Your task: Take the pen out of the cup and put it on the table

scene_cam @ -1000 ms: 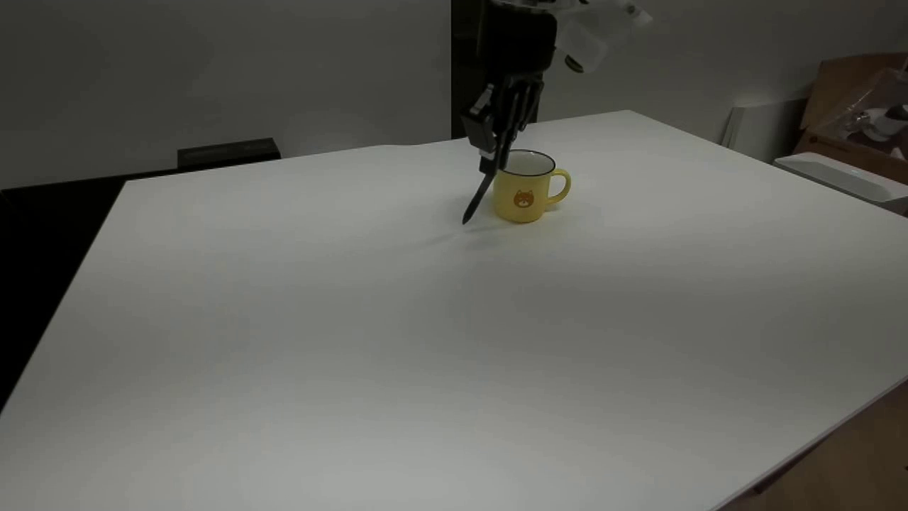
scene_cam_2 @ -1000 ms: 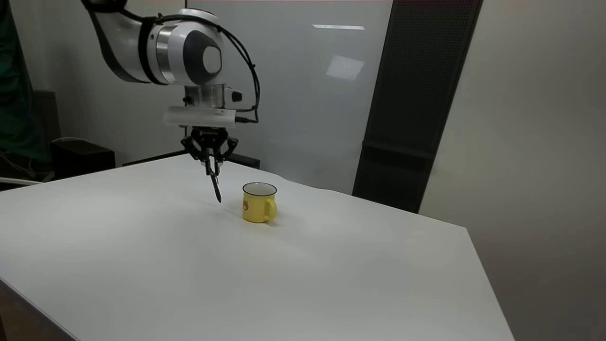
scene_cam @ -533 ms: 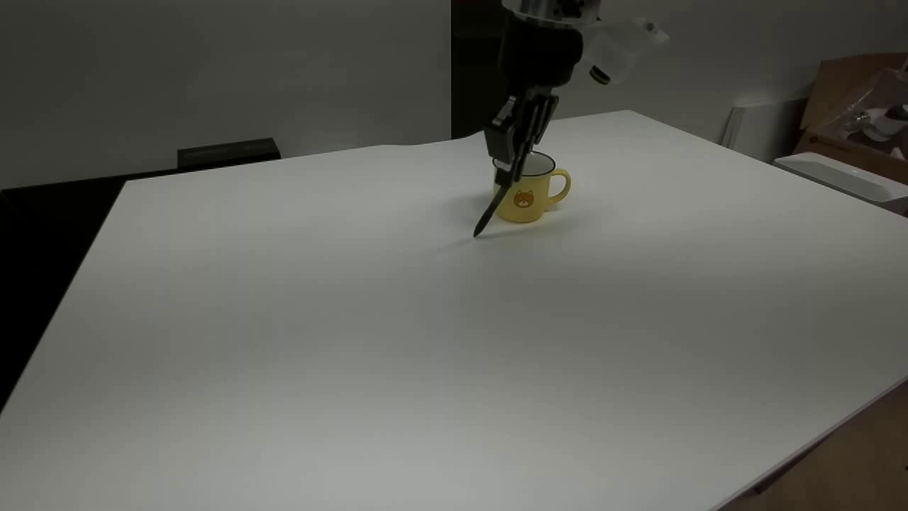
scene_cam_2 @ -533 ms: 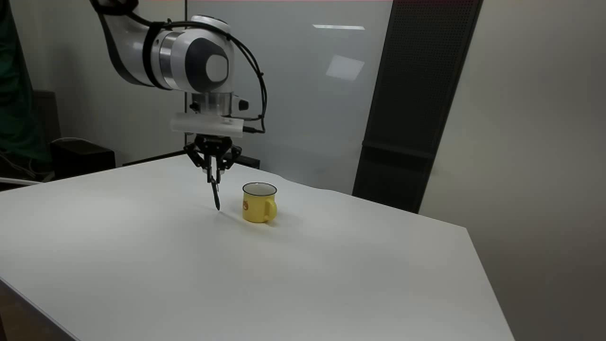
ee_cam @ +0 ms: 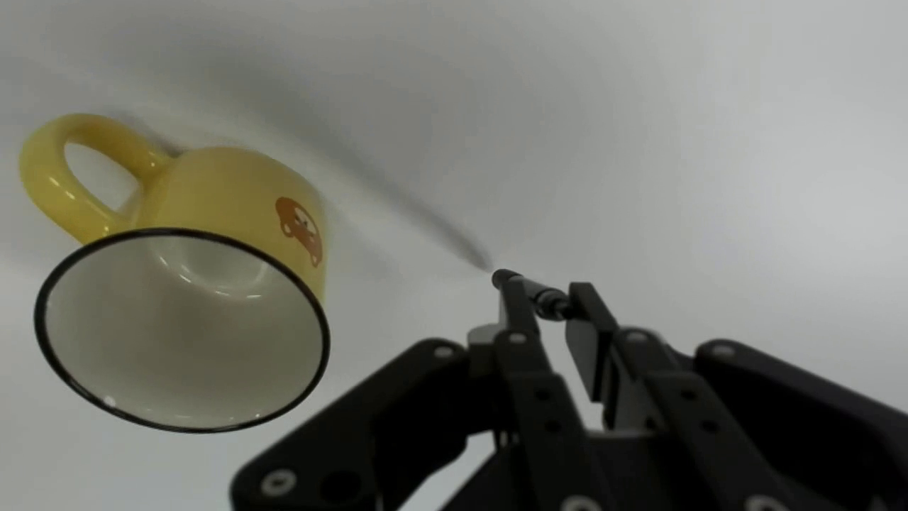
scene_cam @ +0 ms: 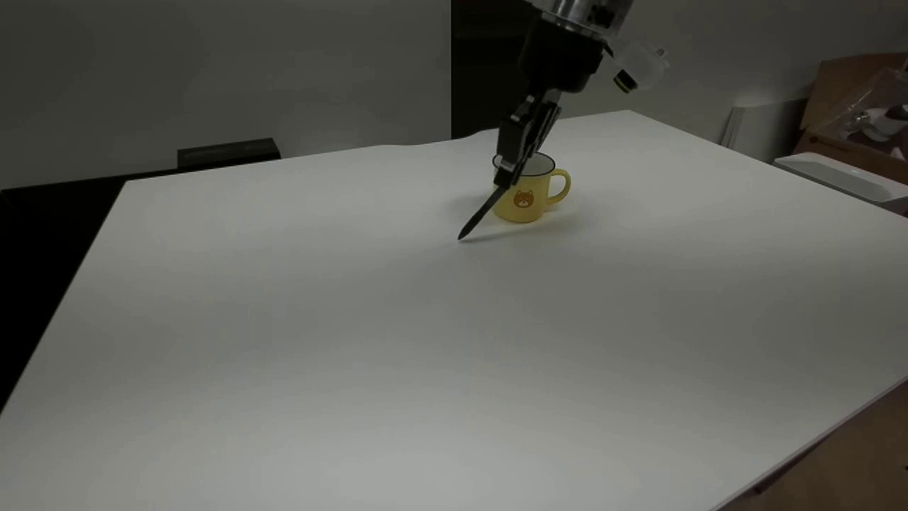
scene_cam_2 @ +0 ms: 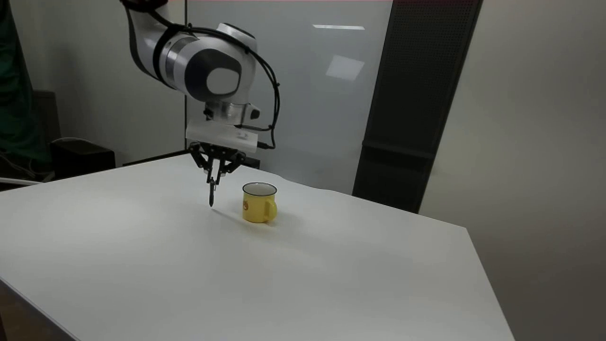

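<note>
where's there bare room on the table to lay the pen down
In an exterior view, the table is bare from the pen out to the picture-left edge, from the cup down to the picture's bottom, and past the cup's handle to the picture-right edge. The crowded spot is beside the cup, where the gripper holds the pen.

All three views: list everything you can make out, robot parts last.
Table: 1, white, in all views.
Cup: 1, yellow, dark-rimmed, upright on the table.
Pen: 1, dark, beside the cup; table contact unclear.
Cardboard box: 1, brown, beyond the table.
Plastic bag: 1, clear, in the cardboard box.
Tray-like piece: 1, white, near the cardboard box.
Low object: 1, black, behind the table.
Cloth: 1, green, background.
Boxy object: 1, black, background.
Perforated panel: 1, black, background.
Board: 1, grey, background.
Arm: 1, white and grey, above the table.
Gripper: 1, black, closed on the pen.
</note>
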